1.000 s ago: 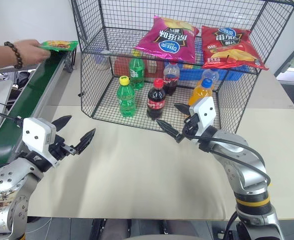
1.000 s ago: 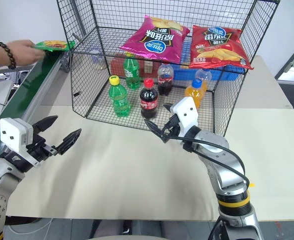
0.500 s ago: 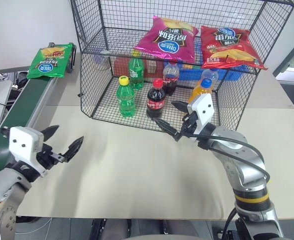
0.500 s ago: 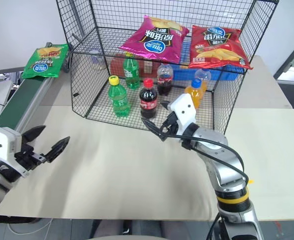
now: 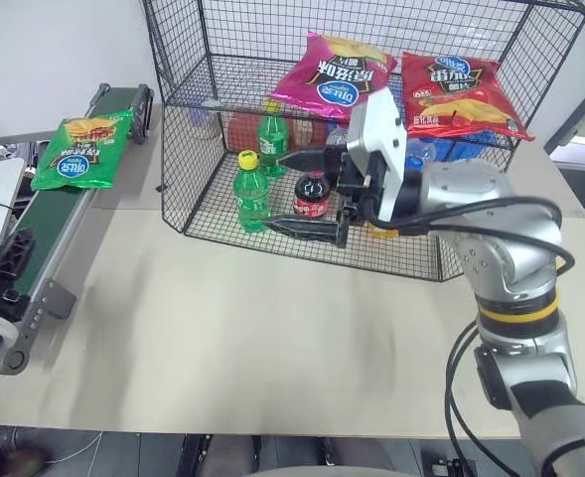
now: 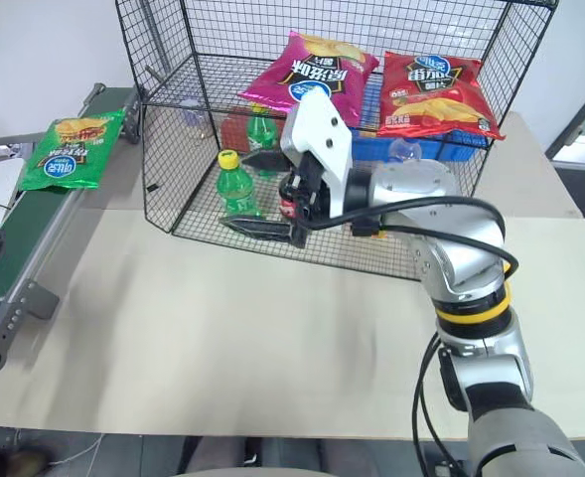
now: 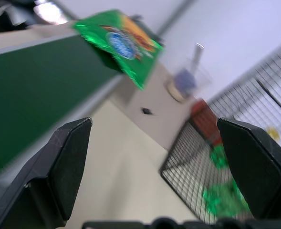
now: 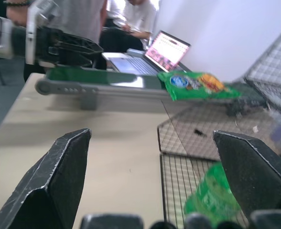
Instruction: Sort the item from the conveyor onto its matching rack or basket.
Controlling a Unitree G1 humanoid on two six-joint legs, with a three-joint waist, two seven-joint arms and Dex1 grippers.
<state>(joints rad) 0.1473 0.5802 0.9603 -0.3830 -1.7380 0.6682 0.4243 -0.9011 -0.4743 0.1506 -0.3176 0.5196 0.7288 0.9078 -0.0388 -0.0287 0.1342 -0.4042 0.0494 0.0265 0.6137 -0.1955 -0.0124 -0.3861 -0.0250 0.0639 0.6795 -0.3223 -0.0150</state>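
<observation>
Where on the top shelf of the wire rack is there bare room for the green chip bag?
On the wire rack, the upper shelf's left part is bare, from the left wall to the magenta bag. The right part is crowded: the magenta bag and red bag lie side by side. The green chip bag lies on the conveyor.

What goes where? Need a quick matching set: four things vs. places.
1. green chip bag
2. red chip bag
3. cola bottle
4. right gripper

a. lower level of the wire rack
b. upper shelf of the wire rack
c. on the conveyor
d. in the air in front of the wire rack

Pairs: 1-c, 2-b, 3-a, 4-d
</observation>
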